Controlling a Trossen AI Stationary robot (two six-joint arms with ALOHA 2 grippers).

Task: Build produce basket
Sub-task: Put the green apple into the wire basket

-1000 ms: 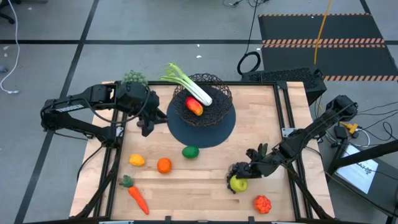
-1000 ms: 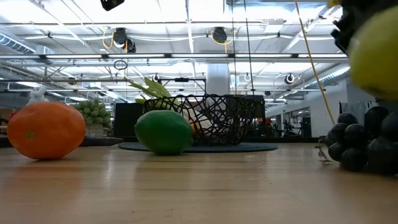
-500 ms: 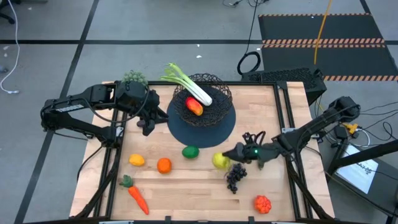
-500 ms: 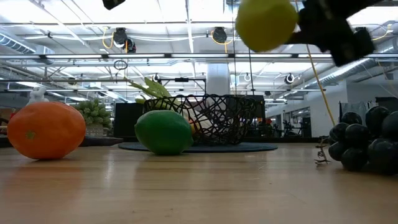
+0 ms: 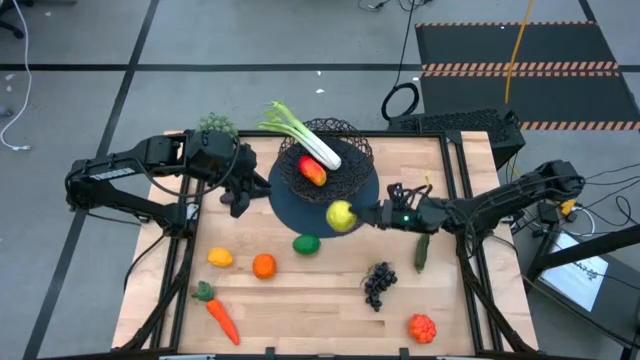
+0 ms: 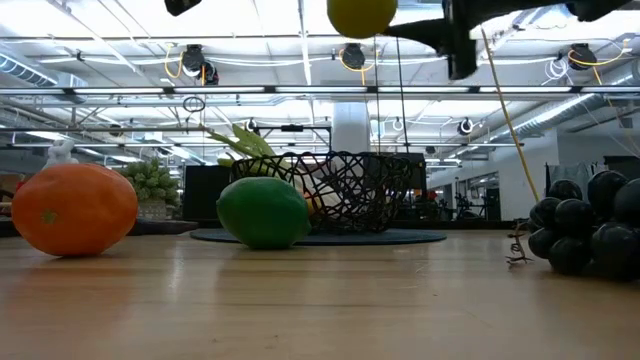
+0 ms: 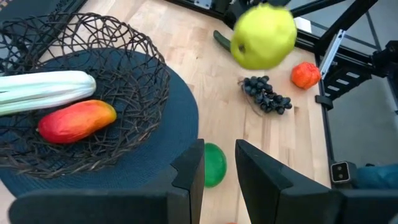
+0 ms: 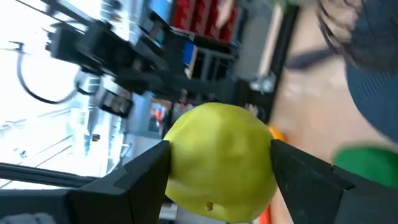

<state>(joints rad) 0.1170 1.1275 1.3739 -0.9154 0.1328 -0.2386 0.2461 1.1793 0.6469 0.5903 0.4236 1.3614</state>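
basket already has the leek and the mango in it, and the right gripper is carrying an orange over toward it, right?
Not quite. The basket does hold the leek and the mango, but the right gripper is carrying a yellow-green apple, not an orange. The high view shows the orange lying on the table.

Table point(image 5: 300, 295): pale wood planks, matt. Basket point(image 5: 352, 150): black wire mesh. Apple point(image 5: 341, 215): smooth, yellow-green, slightly glossy. Mat point(image 5: 300, 212): dark, matt.
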